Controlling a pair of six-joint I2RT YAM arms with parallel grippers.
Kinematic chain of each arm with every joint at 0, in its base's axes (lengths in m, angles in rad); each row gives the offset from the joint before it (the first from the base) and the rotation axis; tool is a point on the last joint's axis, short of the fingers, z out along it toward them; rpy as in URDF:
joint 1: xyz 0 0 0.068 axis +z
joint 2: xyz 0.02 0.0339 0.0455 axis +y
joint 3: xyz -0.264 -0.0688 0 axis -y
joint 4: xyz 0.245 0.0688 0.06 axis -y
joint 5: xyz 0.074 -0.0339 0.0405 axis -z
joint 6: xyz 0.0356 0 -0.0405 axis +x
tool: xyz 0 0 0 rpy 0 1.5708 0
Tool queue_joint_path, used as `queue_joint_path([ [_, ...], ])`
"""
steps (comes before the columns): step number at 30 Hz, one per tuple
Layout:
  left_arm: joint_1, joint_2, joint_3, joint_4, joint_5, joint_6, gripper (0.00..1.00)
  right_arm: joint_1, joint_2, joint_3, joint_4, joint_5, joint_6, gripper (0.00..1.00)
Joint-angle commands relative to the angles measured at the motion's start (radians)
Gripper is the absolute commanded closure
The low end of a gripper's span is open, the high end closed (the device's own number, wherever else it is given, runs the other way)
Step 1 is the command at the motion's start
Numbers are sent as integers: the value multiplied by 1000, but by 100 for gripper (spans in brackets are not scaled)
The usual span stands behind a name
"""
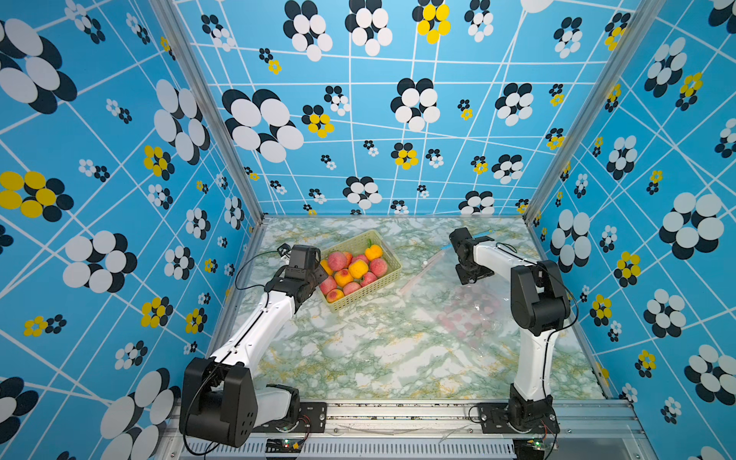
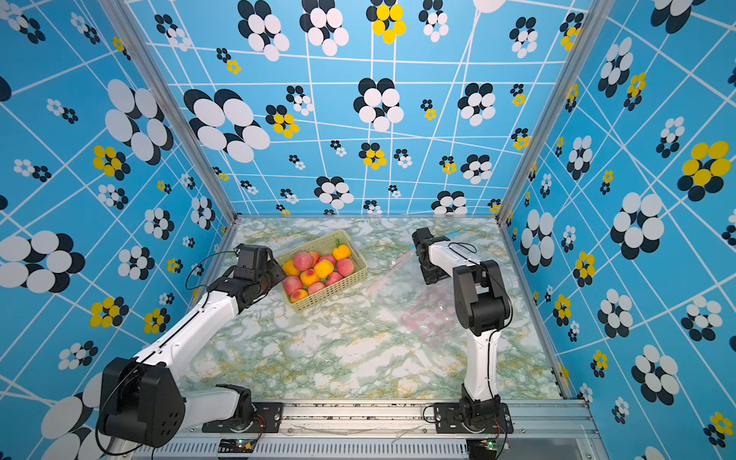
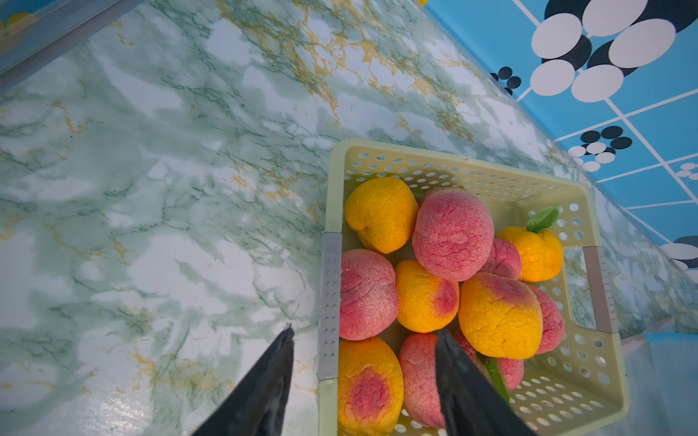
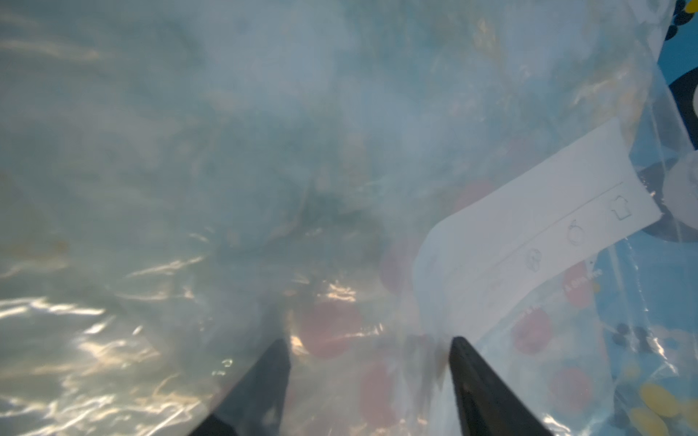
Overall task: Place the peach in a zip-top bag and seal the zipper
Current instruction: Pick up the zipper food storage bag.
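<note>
Picking is the step in hand: the left gripper (image 3: pixel 364 332), jaws apart and empty, hangs astride the wall of the basket (image 3: pixel 453 158) that holds the peaches (image 3: pixel 368 294) and must next centre over one, while the right gripper (image 4: pixel 369 341), also spread, is closing on the zip-top bag (image 1: pixel 470 314) beside the basket.

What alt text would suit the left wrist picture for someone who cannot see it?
A pale yellow perforated basket heaped with pink and orange peaches sits on a green marbled table. The left tool hangs open at its rim, one dark fingertip over the table, one over the fruit. A blue flowered wall stands beyond.
</note>
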Motion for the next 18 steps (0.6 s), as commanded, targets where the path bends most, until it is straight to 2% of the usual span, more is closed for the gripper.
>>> queue_joint_path([
  [1, 0, -35, 2, -33, 1, 26, 37, 8, 14, 14, 28, 54, -24, 54],
  [5, 6, -58, 16, -41, 17, 30, 37, 8, -19, -8, 67, 87, -32, 88],
  [7, 8, -65, 26, -44, 30, 30, 37, 9, -63, -35, 99, 91, -34, 100],
  [14, 14, -76, 69, -14, 127, -23, 38, 60, -347, -273, 349, 66, -101, 100],
  [18, 8, -72, 101, 10, 201, -69, 38, 92, -518, -393, 465, -9, -102, 100],
])
